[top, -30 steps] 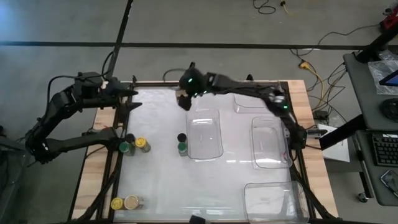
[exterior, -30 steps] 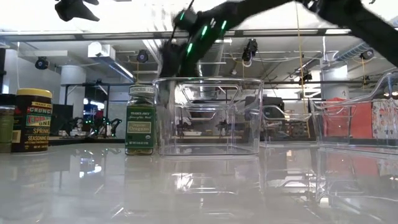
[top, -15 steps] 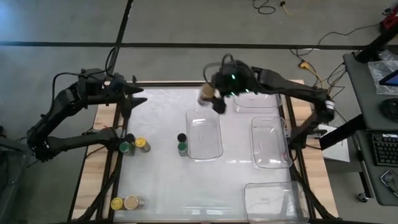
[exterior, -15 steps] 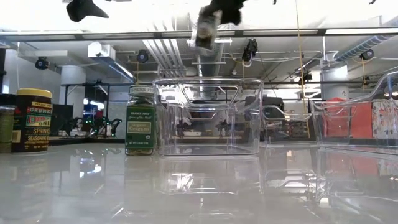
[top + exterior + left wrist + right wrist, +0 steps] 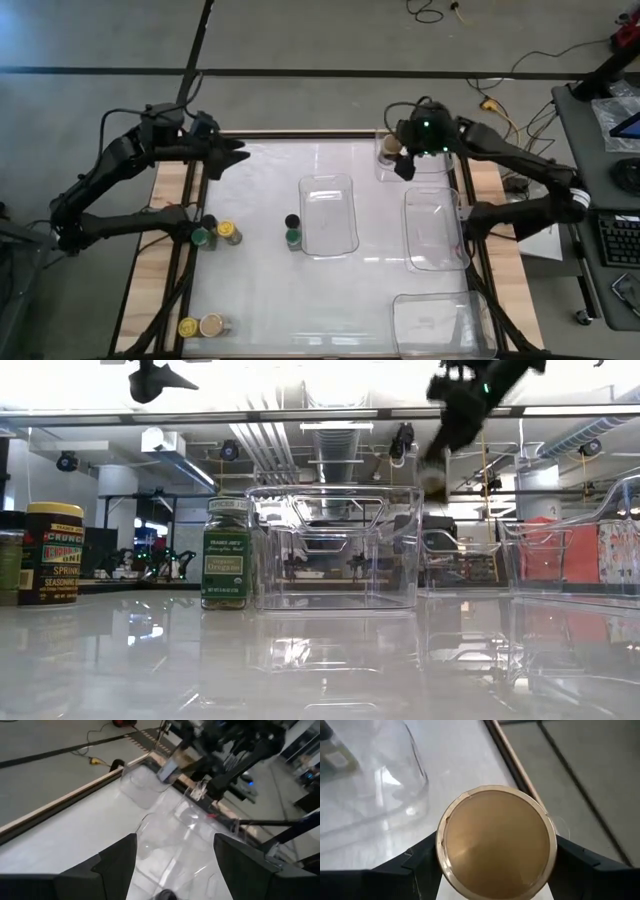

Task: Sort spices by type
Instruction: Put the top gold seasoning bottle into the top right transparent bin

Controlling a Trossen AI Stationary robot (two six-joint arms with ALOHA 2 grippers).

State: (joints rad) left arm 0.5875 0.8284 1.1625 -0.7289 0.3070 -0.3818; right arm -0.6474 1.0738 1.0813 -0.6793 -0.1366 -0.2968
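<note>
White worktop (image 5: 250,290) holds four clear trays. Since a second ago the right gripper (image 5: 398,158) has swung from twelve o'clock to the one-o'clock tray (image 5: 385,172), clamped on a tan-lidded jar (image 5: 389,146) now hovering over it, so a drop looks imminent. Left gripper (image 5: 232,154), open and empty, has crept inward at ten o'clock. Seven jars remain at left.
</note>
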